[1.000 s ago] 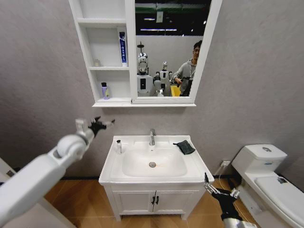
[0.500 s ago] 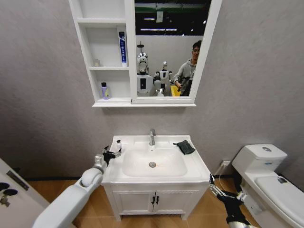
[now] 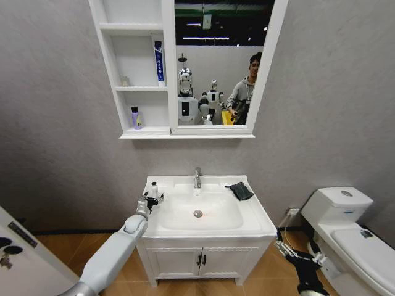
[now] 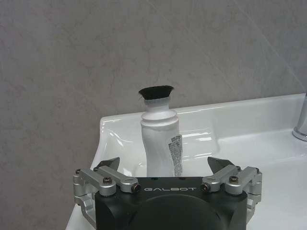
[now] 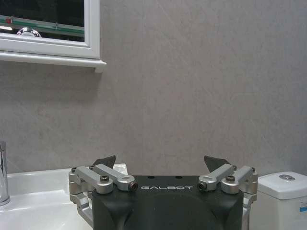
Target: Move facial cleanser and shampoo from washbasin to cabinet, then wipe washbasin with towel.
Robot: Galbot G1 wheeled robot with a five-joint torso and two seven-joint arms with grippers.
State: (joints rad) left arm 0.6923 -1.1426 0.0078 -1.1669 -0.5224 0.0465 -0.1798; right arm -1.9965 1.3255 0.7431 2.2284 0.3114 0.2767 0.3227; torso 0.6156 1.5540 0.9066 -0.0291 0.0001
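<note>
— Left gripper [image 4: 163, 165] spread wide, holding nothing; white bottle [image 4: 159, 139] upright, centred between the jaws but apparently just ahead of the tips. Bottle on the back left corner of the washbasin [image 3: 259, 217].

— Best way to take it?

— Probably: ease forward until the waist sits level with the pads, then close square on the narrow middle, below the black cap. Keep level; tall and slim, likely to topple from a glancing touch.

— Room around?

— Wall close behind the bottle, rim edge just outside the jaws, bowl and tap [image 4: 302, 122] off toward the inner side. Straight up looks clearest, toward the cabinet [image 3: 139, 74]; a blue tube and a small purple bottle already on its shelves.

— Other side?

— Right gripper [image 5: 162, 167] open and empty too, parked low beside the basin's front right corner. Towel [image 3: 241, 190] lying right of the tap, untouched.
</note>
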